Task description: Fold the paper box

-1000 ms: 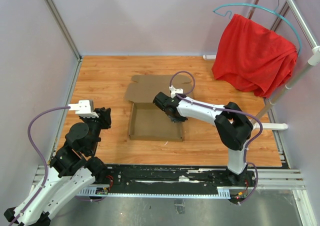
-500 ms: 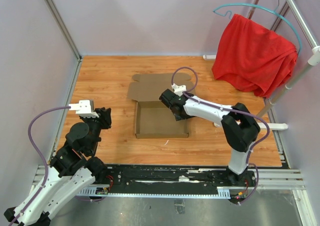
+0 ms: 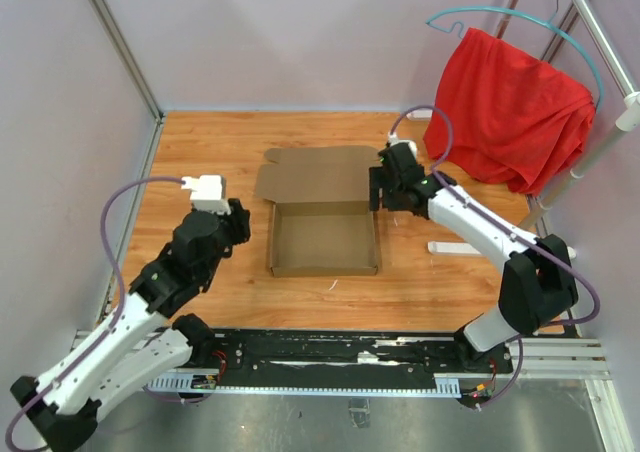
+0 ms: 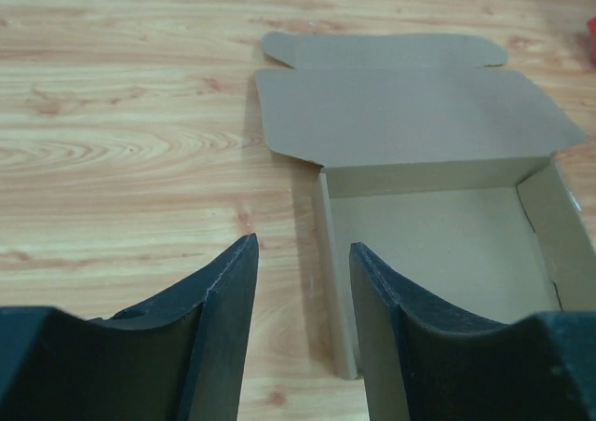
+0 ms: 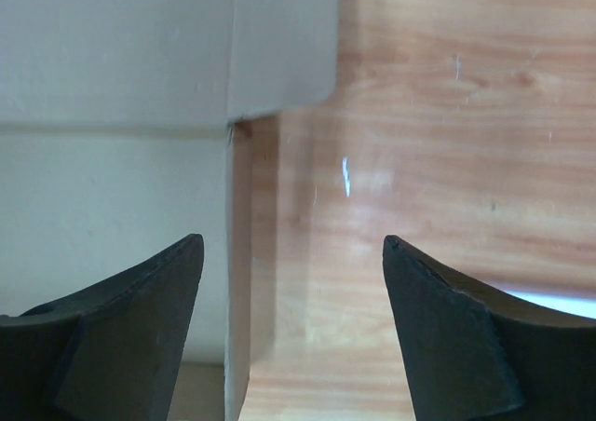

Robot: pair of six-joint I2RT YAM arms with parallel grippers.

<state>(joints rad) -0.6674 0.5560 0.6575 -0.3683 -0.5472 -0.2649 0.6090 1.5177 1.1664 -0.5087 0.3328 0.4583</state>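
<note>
- The box (image 3: 323, 240): tray walls stand; lid (image 3: 318, 180) lies flat toward the far edge of the table (image 3: 200, 152), not yet closed.
- The left tool (image 4: 303, 253) and right tool (image 5: 291, 249): both apart, empty.

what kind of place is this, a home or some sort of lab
Probably a robot lab test cell: the left arm and right arm bolted to a metal rail, a wooden tabletop boxed in by plain wall panels, and a red cloth on a hanger.

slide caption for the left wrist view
Open left gripper faces a shallow brown cardboard box, its lid flap lying flat.
</note>
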